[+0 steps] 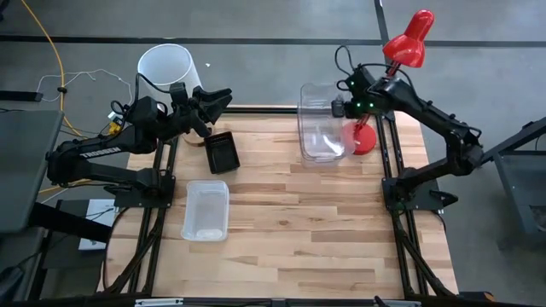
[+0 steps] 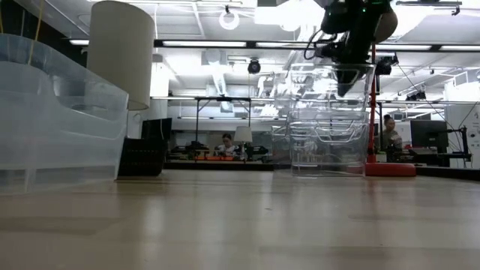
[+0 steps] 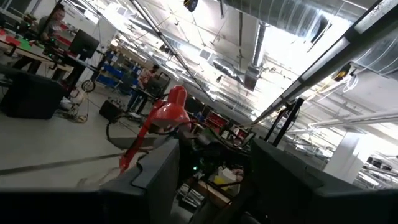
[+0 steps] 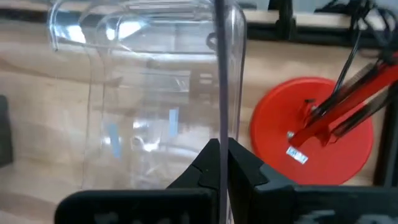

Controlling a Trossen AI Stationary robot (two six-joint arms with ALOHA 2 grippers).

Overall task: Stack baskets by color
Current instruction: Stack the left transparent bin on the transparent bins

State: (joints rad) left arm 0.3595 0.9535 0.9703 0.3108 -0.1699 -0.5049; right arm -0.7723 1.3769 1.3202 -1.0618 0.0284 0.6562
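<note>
The left gripper [image 1: 220,100] hangs at the table's [image 1: 290,222] far left edge with its 2 fingers partly open and nothing between them. Just behind it stands the tall white cylinder lampshade [image 1: 167,68]. Right beside it, on the near side, sits the small black perforated basket [image 1: 222,152], apart from the fingers. Nearer still from that gripper, well apart, lies the frosted white basket [image 1: 206,210], open side up.

Toward the far right, the right gripper [image 4: 222,163] is pinched tight on the thin side wall of the larger clear basket [image 1: 322,121], with 1 finger inside the wall and 1 outside. The low view shows this basket [image 2: 324,120] hanging below the gripper, its base at or just above the table; which one I cannot tell. Just to the gripper's right stands the red desk lamp [image 1: 408,41], its round base [image 4: 311,130] beside the clear basket.
</note>
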